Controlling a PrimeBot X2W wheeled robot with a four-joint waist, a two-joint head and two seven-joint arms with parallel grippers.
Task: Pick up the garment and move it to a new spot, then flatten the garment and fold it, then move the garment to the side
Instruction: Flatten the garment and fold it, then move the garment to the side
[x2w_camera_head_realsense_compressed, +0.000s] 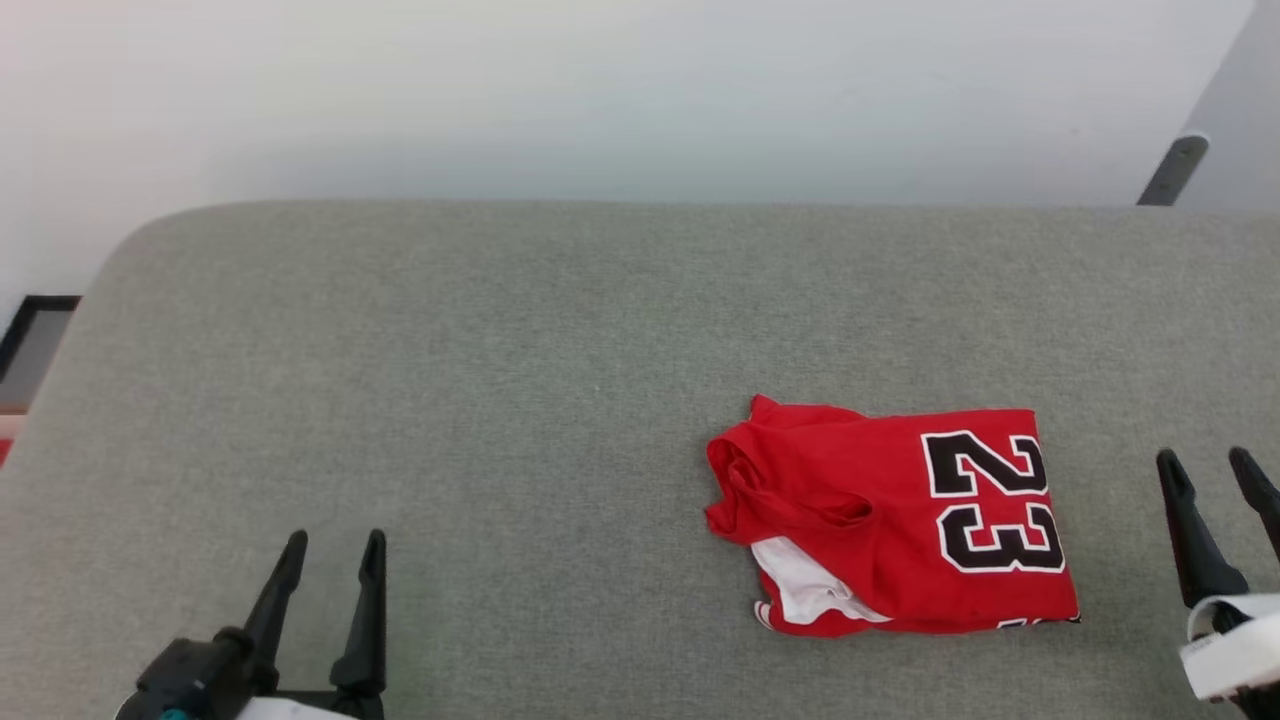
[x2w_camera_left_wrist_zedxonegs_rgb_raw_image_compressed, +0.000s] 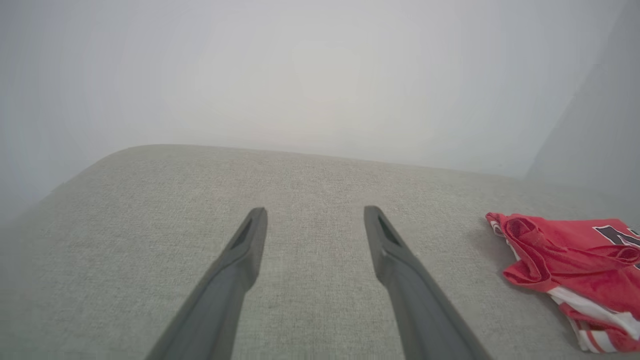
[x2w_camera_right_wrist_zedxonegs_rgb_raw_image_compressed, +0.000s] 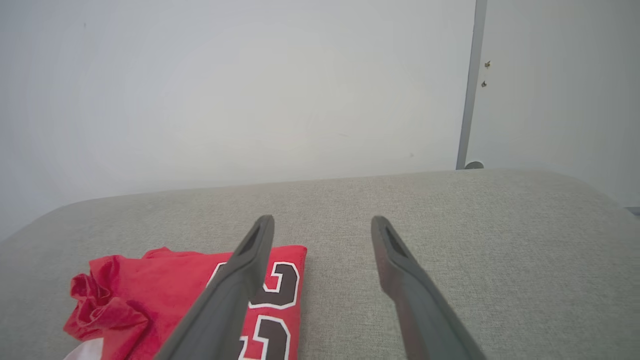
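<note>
One garment lies near the spread right claw, far from the spread left claw.

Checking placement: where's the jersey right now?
Head view: the red jersey lies folded on the grey cushion, right of centre, nearer the open right gripper.

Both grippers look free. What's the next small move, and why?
Probably shift the right gripper left to the garment, at its number edge: that gripper is open, empty and nearest, while the left gripper sits open far across the cushion.
</note>
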